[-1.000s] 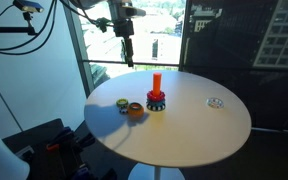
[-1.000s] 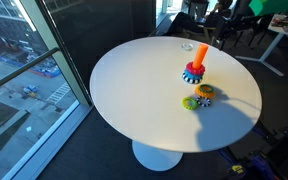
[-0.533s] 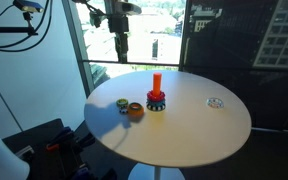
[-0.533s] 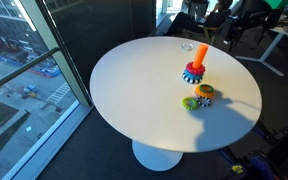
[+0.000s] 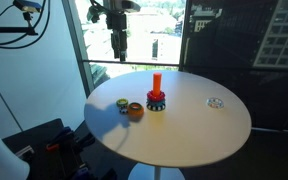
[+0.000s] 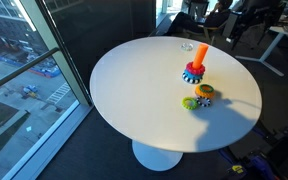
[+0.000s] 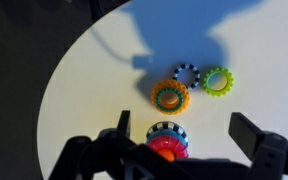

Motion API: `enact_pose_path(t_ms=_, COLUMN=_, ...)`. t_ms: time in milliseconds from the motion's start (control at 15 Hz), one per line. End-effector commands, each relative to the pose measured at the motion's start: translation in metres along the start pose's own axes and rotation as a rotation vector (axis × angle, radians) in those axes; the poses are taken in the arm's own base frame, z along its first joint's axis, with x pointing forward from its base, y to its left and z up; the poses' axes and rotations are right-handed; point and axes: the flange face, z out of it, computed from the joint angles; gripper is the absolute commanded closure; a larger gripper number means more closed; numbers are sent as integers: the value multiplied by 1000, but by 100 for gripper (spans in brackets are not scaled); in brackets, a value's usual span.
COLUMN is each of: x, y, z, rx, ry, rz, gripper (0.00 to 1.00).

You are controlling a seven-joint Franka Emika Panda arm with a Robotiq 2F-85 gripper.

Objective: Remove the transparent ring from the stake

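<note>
Orange stake [image 5: 156, 86] stands on the white table [image 5: 184, 130], the clear ring [image 5: 216, 102] lying flat well apart from it; the gripper [image 5: 119, 53] hangs high above, jaws apart.

We see the stake [image 5: 156, 84] standing upright, orange-red, coloured rings [image 5: 156, 101] stacked round its foot, well below the gripper [image 5: 120, 52]. The transparent ring [image 5: 216, 102] lies flat on the worktop [image 5: 184, 125], farther from the gripper, apart from the stake.
</note>
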Motion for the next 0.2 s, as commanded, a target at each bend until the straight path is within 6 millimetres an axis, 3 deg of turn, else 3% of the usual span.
enact_pose_path(t_ms=0, x=2, y=5, z=-7, rx=31, ry=3, rz=-29, gripper=0)
enact_pose_path(t_ms=133, x=1, y=2, z=-1, rx=7, ry=-2, rz=-14, gripper=0)
